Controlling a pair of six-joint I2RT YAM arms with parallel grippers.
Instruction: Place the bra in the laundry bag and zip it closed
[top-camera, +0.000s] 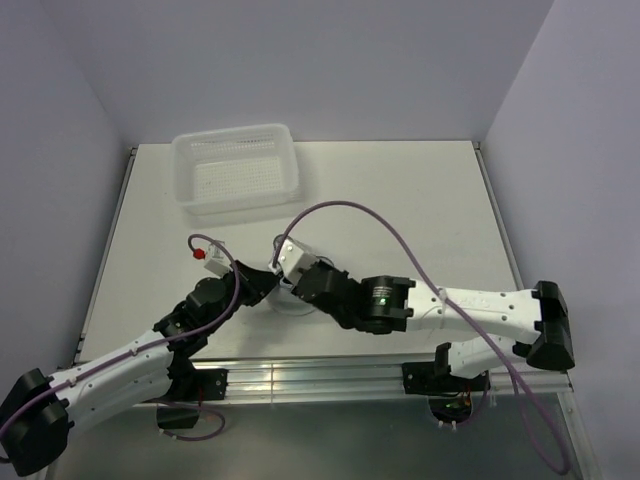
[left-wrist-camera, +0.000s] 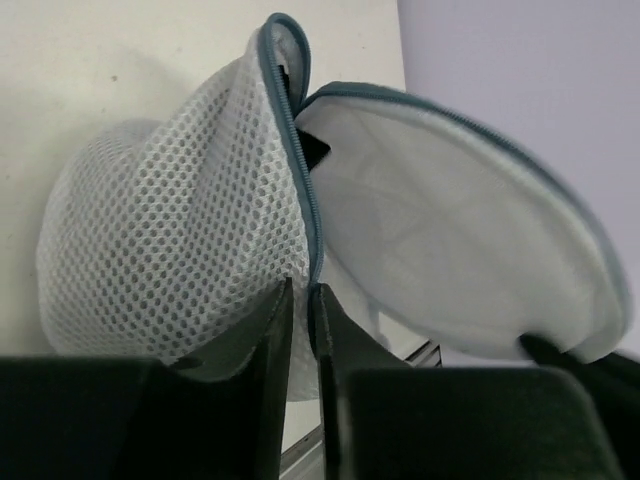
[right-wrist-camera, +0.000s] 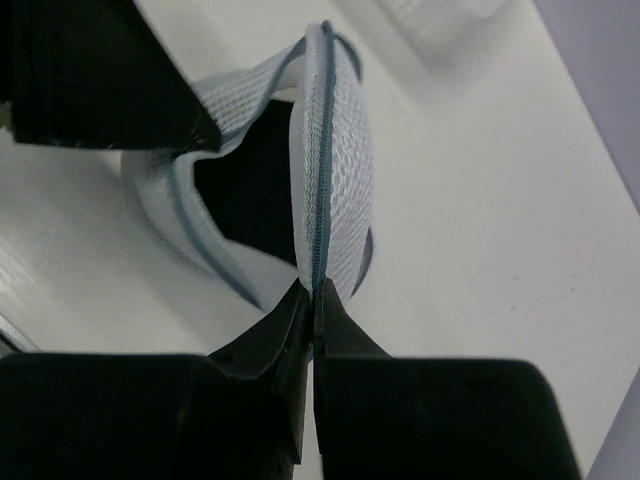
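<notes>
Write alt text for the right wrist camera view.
The right gripper pinches the grey zipper rim of the white mesh laundry bag, which stands on edge over the white table. The bag gapes open, black inside, and the left gripper meets its far edge in the picture's upper left.

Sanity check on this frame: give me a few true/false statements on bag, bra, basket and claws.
1. The laundry bag is zipped fully closed. False: its flap stands open.
2. The right claw pinches the bag's zipper rim. True.
3. The bra lies in the basket. False: it shows as black fabric inside the bag, and the basket holds nothing dark.
4. The left claw hangs clear of the bag. False: the bag's rim runs between its fingers.
5. The basket sits at the table's far side, apart from both claws. True.
</notes>
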